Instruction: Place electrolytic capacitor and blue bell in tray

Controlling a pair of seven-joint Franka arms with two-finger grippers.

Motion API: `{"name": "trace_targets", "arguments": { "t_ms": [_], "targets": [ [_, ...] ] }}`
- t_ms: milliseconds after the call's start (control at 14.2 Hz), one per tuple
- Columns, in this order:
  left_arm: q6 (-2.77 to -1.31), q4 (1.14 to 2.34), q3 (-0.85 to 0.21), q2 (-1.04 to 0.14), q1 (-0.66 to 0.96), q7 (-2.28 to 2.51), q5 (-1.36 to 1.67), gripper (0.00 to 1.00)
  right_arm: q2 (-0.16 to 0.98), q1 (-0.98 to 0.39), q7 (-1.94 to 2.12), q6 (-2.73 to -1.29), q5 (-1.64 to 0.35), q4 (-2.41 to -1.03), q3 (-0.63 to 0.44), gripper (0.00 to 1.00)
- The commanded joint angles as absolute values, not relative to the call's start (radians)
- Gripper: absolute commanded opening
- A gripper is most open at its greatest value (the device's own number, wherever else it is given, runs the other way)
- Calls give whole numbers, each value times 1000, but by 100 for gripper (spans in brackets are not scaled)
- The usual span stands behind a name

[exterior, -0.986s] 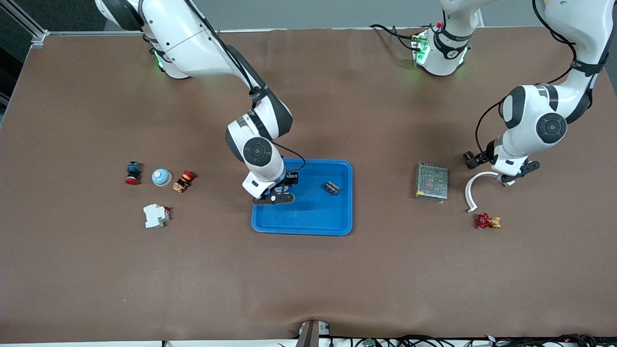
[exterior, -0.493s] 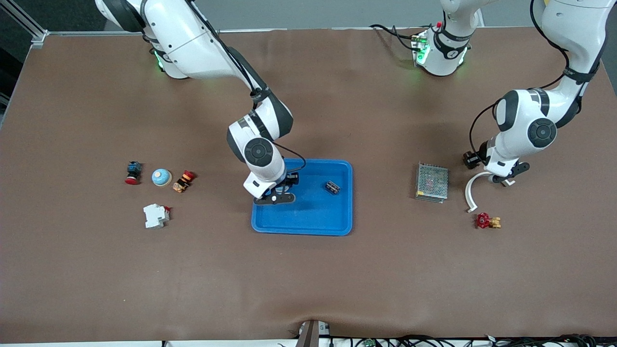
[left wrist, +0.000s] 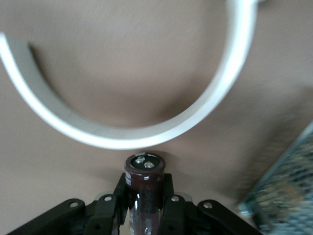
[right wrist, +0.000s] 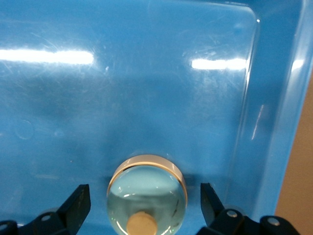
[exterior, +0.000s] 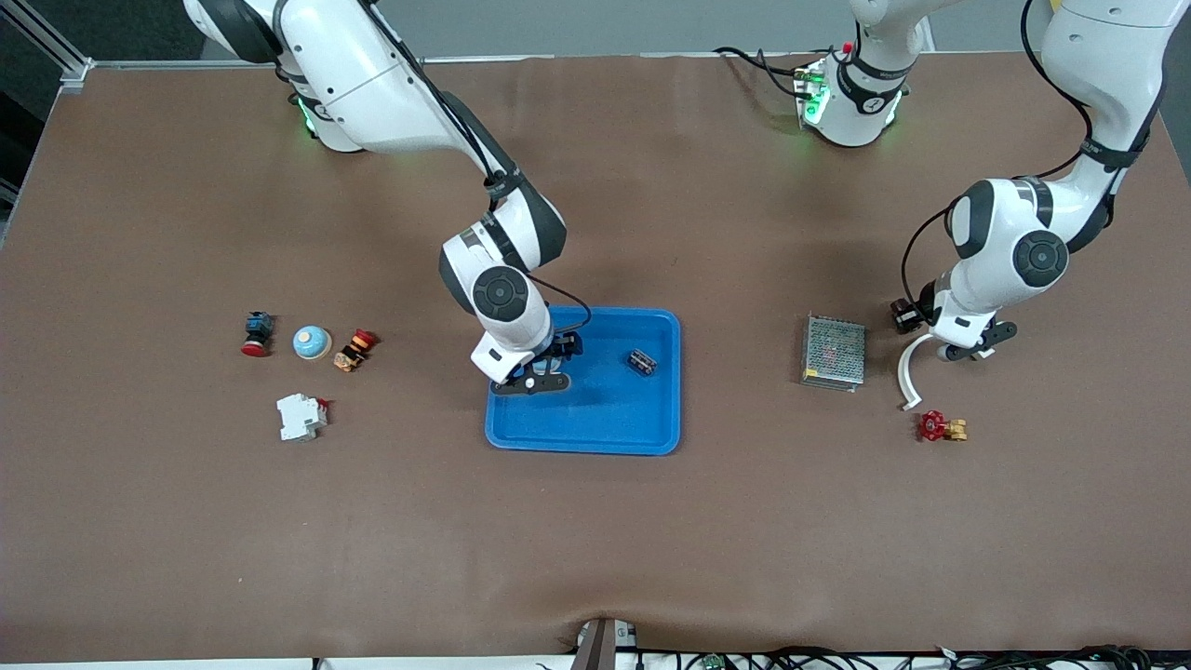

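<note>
In the middle of the frame, the right gripper [exterior: 535, 372] hangs low inside the tray [exterior: 595, 419]. Its jaws are spread wide to either side of the blue bell [right wrist: 146, 196], which sits on the tray floor close to the rim, touching neither finger as far as I can see. The left gripper [exterior: 963, 352] is over the bare table at the left arm's end, clamped around the electrolytic capacitor [left wrist: 144, 169]. The capacitor's terminal end pokes out just above a white curved strip [left wrist: 122, 137], with the grey mesh box [exterior: 834, 352] beside it. If that gripper travels low, I reckon the capacitor could snag the strip or clip the box, and either would twist it in the grip. If the left arm heads for the tray before the right arm clears out, the two could meet there. A sloppy lift by the right gripper might also knock the bell against the rim. A small dark component [exterior: 640, 362] already lies in the tray, and a similar blue dome [exterior: 312, 342] waits on the table.
</note>
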State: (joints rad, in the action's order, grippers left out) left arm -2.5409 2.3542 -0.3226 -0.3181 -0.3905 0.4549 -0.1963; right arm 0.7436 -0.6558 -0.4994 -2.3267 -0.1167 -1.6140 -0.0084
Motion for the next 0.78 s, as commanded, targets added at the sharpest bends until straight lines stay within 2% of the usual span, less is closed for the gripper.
{"name": "trace_targets", "arguments": {
  "t_ms": [0,211,423,705],
  "targets": [
    [-2467,2260,-377,-288,-390,463,-195,0,674,-657,-489,-2219,-118,-1599,-23,100],
    [-2260,2052,-429,-304,-382,477,-184,0,573,-580,-347,-2059,-118,-1586,-25,100],
    [-2061,1823,-451,-391,-290,647,-153,0,513,-473,-134,-1955,-118,-1586,-25,100],
    [-2027,1619,-451,-521,-126,918,-155,0,448,-342,114,-1862,-83,-1594,-28,100]
  ]
}}
